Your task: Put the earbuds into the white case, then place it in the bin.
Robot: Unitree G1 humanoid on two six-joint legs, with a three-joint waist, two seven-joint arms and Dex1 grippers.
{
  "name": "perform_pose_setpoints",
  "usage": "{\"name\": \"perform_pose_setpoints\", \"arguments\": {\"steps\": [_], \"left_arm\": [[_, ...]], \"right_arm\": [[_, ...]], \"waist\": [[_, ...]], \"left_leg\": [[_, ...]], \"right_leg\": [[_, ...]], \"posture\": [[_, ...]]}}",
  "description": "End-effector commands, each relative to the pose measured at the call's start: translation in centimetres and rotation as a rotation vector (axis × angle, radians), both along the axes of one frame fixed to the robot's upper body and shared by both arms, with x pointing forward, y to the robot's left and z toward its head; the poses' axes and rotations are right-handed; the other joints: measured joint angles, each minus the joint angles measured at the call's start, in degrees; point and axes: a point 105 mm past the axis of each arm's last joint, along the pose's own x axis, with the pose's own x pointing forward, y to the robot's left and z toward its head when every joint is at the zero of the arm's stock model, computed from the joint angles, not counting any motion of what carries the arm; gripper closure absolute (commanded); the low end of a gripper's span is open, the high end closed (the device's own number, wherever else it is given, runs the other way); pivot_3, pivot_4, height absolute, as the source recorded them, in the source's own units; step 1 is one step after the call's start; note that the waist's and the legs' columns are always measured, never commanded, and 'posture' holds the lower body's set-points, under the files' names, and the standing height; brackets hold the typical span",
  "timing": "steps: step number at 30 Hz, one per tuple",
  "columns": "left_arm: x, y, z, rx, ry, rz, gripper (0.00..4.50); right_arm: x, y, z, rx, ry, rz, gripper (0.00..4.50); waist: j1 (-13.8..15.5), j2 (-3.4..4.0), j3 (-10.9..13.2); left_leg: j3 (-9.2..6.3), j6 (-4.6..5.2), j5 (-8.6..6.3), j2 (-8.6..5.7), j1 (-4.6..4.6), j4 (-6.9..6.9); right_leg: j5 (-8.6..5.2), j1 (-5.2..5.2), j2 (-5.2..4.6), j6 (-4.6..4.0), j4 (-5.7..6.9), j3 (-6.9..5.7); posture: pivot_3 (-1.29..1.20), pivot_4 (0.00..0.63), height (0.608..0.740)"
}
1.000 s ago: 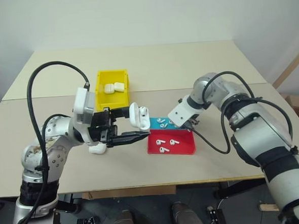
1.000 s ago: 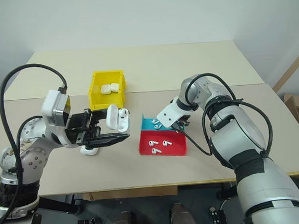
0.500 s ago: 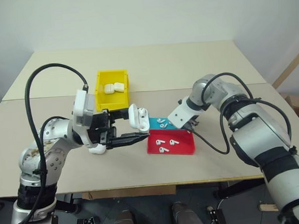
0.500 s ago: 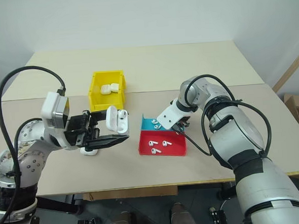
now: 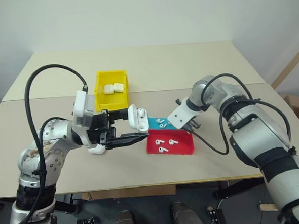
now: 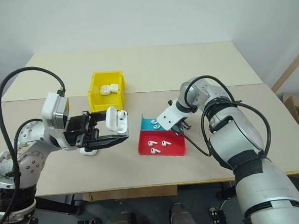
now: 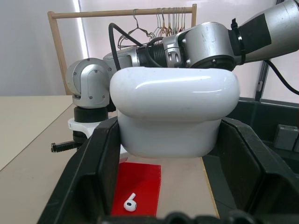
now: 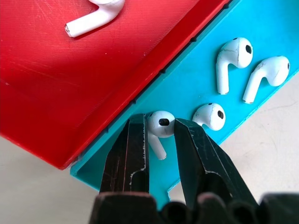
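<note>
In the blue tray (image 8: 243, 51), the right gripper (image 8: 161, 135) has just narrowed onto an earbud (image 8: 160, 127), seemingly gripping it; the left gripper (image 5: 121, 129) holds the white case (image 5: 138, 118) open above the table, ready.

Left gripper (image 5: 131, 126) level and clamped, right gripper (image 8: 161, 135) angled down, pinching

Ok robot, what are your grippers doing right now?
Left gripper shut on open glossy white case. Right gripper closing on tiny white earbud in shallow blue tray. Nothing blocking.
</note>
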Motion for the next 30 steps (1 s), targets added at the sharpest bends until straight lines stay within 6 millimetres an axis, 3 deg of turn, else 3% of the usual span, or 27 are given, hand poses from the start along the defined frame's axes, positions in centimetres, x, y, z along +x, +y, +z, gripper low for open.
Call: {"name": "perform_pose_setpoints", "arguments": {"steps": [1, 8, 14, 18, 25, 30], "left_arm": [[-0.4, 0.0, 1.0, -0.013, -0.049, -0.013, 1.71], [-0.1, -0.1, 1.2, -0.025, -0.052, -0.049, 1.71], [0.1, -0.4, 1.5, -0.045, -0.038, -0.097, 1.71], [0.1, -0.6, 1.6, -0.049, -0.031, -0.122, 1.71], [0.0, -1.1, 2.0, -0.061, -0.022, -0.171, 1.71], [-0.3, -1.5, 2.1, -0.061, -0.016, -0.187, 1.71]], "right_arm": [[0.4, -0.2, 0.8, 0.064, -0.019, -0.042, 3.86], [0.8, -0.9, 4.1, 0.309, 0.021, -0.166, 3.86], [-0.5, -1.9, 7.5, 0.6, 0.144, -0.214, 3.86], [-3.2, -2.1, 10.2, 0.87, 0.274, -0.255, 3.86], [-9.6, -2.1, 14.1, 1.313, 0.516, -0.309, 3.86], [-12.8, -1.7, 16.5, 1.492, 0.622, -0.287, 3.86]], "waist": [[0.0, 0.0, 0.0], [0.07, 0.0, 0.01], [0.14, 0.0, 0.0], [0.37, 0.02, 0.01], [0.64, 0.05, 0.03], [0.57, 0.05, 0.03]], "left_leg": [[0.0, 0.0, 0.0, 0.0, 0.0, 0.0], [0.0, 0.0, 0.0, -0.01, -0.05, 0.0], [0.0, 0.0, 0.0, -0.01, -0.05, 0.0], [-0.05, 0.0, 0.0, -0.01, -0.14, 0.0], [-0.06, 0.01, 0.0, -0.02, -0.15, 0.02], [-0.05, 0.01, 0.0, -0.03, -0.15, 0.02]], "right_leg": [[0.0, 0.0, 0.0, 0.0, 0.0, 0.0], [0.0, -0.02, -0.01, 0.0, -0.02, 0.0], [0.0, 0.0, -0.01, 0.0, -0.03, -0.01], [-0.01, -0.03, -0.01, 0.01, -0.02, -0.04], [-0.02, -0.06, -0.01, 0.03, 0.0, -0.02], [-0.03, -0.04, 0.0, 0.04, -0.01, -0.01]], "posture": [[0.0, 0.15, 0.74], [0.0, 0.15, 0.74], [0.0, 0.15, 0.74], [0.0, 0.15, 0.74], [0.0, 0.15, 0.74], [0.0, 0.15, 0.74]]}}
